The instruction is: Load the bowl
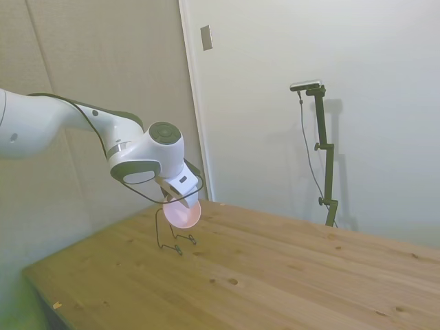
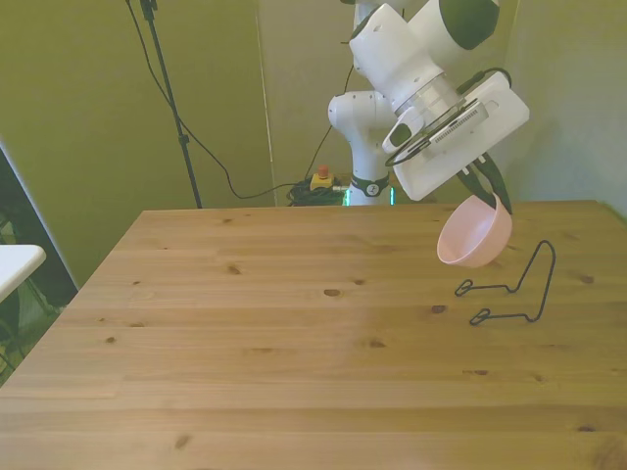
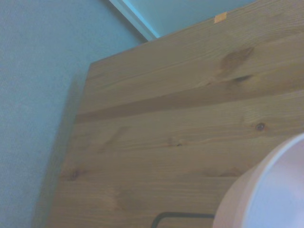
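A small pale pink bowl (image 2: 474, 235) hangs tilted in the air, held by its rim in my gripper (image 2: 490, 192), which is shut on it. In the side view the bowl (image 1: 182, 212) faces the camera just below my gripper (image 1: 180, 197). A thin black wire rack (image 2: 511, 289) stands on the table just below the bowl and toward the front view's right. The same rack (image 1: 173, 237) sits under the bowl in the side view. The wrist view shows the bowl's rim (image 3: 266, 194) close up and a bit of the rack's wire (image 3: 183, 216).
The wooden table (image 2: 274, 333) stretches wide toward the front view's left. A wall (image 1: 124, 62) stands close behind the table's edge near the rack. A white surface (image 2: 15, 262) juts in at the front view's far left.
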Controlling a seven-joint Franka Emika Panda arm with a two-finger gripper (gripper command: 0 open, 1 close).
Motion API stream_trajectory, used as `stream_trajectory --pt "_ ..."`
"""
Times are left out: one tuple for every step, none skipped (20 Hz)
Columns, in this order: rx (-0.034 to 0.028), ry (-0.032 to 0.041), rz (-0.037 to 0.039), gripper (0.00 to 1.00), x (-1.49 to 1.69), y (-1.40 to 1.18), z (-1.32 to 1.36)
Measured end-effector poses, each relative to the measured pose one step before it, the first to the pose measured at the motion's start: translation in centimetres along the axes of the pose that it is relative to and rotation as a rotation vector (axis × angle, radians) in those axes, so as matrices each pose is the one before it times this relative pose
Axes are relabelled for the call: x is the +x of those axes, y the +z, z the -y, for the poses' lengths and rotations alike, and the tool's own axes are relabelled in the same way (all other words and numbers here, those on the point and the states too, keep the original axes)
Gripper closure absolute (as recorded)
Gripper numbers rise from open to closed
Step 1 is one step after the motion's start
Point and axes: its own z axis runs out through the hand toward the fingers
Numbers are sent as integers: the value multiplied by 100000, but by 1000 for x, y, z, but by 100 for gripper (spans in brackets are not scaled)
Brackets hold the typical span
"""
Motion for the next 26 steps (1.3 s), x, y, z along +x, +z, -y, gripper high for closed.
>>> stream_trajectory --pt "147 -51 108 100 -2 36 -27" --pt "1061 -64 760 100 -46 104 -20" --pt "1357 79 1597 100 -62 219 -80" --pt "1261 -8 1467 100 46 337 -183" --pt "1457 212 2081 100 62 450 -264" --pt "1356 -68 1688 100 152 496 -323" --pt "834 113 1342 100 189 481 -380" --pt "1189 243 1511 100 183 459 -365" --pt "1138 -39 1526 100 122 410 -323" --pt "1087 -42 1080 100 122 329 -272" --pt "1278 -194 1810 100 12 296 -221" --pt "1071 -171 1675 100 -25 217 -177" --pt "1028 -155 1133 100 -5 133 -140" --pt "1177 125 1460 100 3 77 -131" --pt "774 253 1210 100 65 34 -180" --pt "691 287 904 100 164 -9 -261" --pt "559 -65 563 100 184 -37 -246" --pt "765 89 702 100 171 -29 -241" --pt "523 4 217 100 193 -52 -245" --pt "400 -48 482 100 156 -42 -253" --pt "507 -135 341 100 119 -48 -225" --pt "610 -51 20 100 102 -27 -215" --pt "495 -25 5 100 100 27 -210" --pt "536 28 23 100 113 103 -194" --pt "138 -168 155 100 124 166 -220" --pt "44 -28 170 100 132 183 -240"
